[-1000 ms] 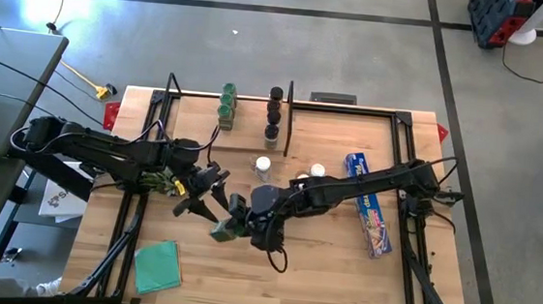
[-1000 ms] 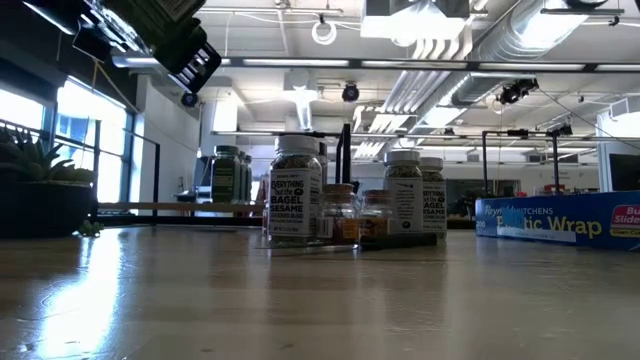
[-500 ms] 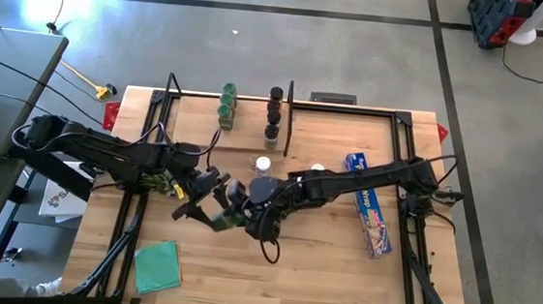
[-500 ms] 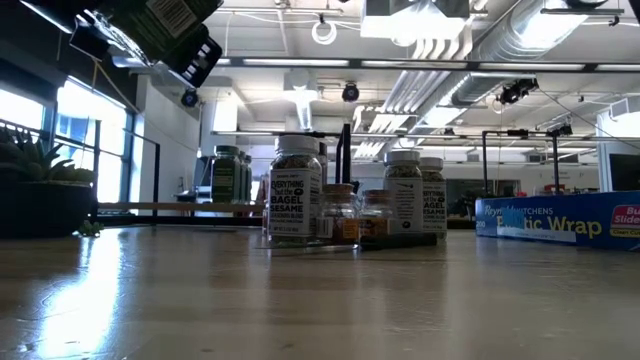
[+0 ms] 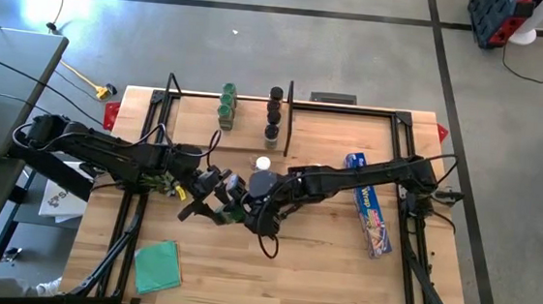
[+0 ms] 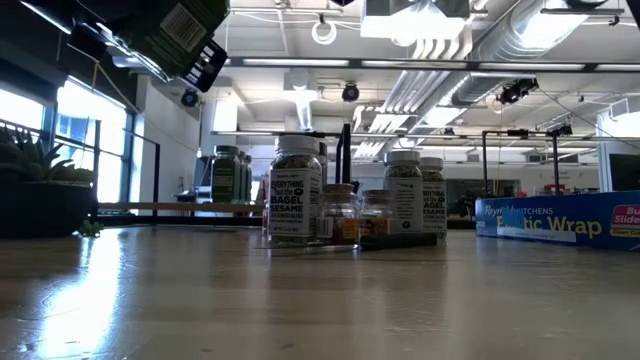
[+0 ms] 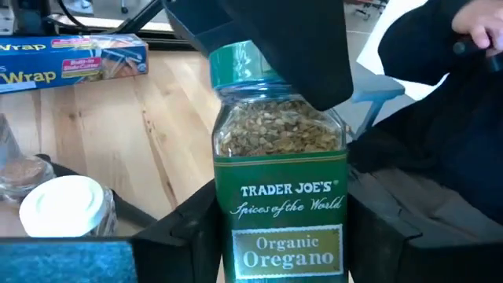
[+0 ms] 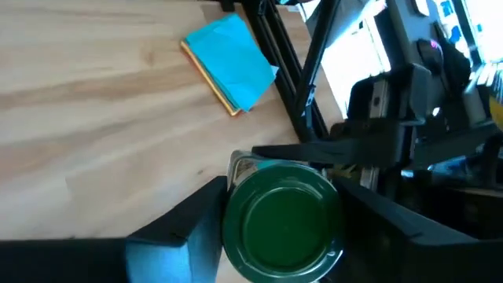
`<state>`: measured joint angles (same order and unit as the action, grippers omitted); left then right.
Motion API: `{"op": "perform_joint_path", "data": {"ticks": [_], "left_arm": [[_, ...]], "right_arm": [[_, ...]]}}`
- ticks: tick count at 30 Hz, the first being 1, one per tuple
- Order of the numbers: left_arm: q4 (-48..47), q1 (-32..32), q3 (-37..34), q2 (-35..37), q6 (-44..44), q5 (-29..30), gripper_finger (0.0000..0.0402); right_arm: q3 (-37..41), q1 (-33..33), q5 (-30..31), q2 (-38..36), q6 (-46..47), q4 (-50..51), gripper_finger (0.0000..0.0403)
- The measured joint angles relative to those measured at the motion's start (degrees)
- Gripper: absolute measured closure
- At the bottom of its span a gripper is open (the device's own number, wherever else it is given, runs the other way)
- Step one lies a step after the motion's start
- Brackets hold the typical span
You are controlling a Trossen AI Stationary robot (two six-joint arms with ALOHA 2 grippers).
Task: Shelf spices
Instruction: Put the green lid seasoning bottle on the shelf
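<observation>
Near the front of the table [image 5: 320, 272] lies bare wood, with only a teal pad [image 5: 157, 264] by the left corner. Mid-table, both grippers meet on one green-capped oregano jar [image 7: 279, 196], held off the table: the left gripper [image 5: 212, 191] pinches its body, the right gripper [image 5: 240, 206] has its jaws about the cap. Their fingertips are hard to make out from above. Behind stand loose jars [image 6: 296, 190] and a blue wrap box [image 5: 369, 203]. Farthest, the shelf [image 5: 244, 135] holds more jars.
</observation>
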<state>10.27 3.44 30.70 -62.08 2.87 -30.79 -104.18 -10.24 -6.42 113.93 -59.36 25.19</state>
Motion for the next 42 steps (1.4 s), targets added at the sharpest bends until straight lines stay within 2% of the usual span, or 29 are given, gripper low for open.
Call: {"op": "perform_joint_path", "data": {"ticks": [4,7,11,14,17,20,23,26,30,32,38,42], "left_arm": [[-0.65,0.11,0.30,0.30,-1.98,4.63,0.0214],[-4.19,0.41,2.05,1.18,-2.74,9.51,0.0214],[-14.75,2.39,5.53,5.29,-5.81,20.85,0.0214],[-17.26,4.48,6.34,9.37,-7.72,35.26,0.0214],[-16.46,6.70,6.16,12.61,-8.58,52.40,0.0214],[-12.52,9.64,3.46,14.34,-6.96,69.09,0.0214],[-4.08,12.60,-0.97,13.76,-3.03,81.24,0.0214],[7.85,14.68,-4.98,10.85,-0.10,91.62,0.0214],[19.65,15.39,-8.11,4.21,0.08,104.11,0.0214],[22.71,15.37,-8.50,0.68,2.45,107.65,0.0214],[22.87,14.70,-8.48,-10.78,18.54,116.31,0.0214],[22.87,13.00,-8.50,-17.47,29.12,117.83,0.0214]], "right_arm": [[0.00,0.01,0.34,0.00,8.15,-0.50,0.0157],[0.00,-0.56,0.43,0.00,13.39,-1.02,0.0148],[0.00,-2.26,5.14,-1.00,20.66,-2.29,0.0145],[0.00,-4.35,16.09,-2.87,26.26,-5.92,0.0144],[0.00,-6.50,30.67,-4.09,27.90,-10.57,0.0143],[0.00,-8.26,43.01,-4.78,29.71,-13.68,0.0143],[0.00,-9.72,49.95,-5.87,34.26,-14.62,0.0143],[-0.04,-10.68,52.53,-6.36,39.72,-14.42,0.0142],[-0.01,-11.00,52.52,-6.27,44.13,-12.05,0.0142],[0.00,-10.93,52.72,-6.27,45.95,-10.74,0.0142],[0.00,-10.93,52.70,-6.25,49.21,-6.38,0.0142],[0.00,-10.94,52.44,-6.25,50.52,-4.68,0.0142]]}}
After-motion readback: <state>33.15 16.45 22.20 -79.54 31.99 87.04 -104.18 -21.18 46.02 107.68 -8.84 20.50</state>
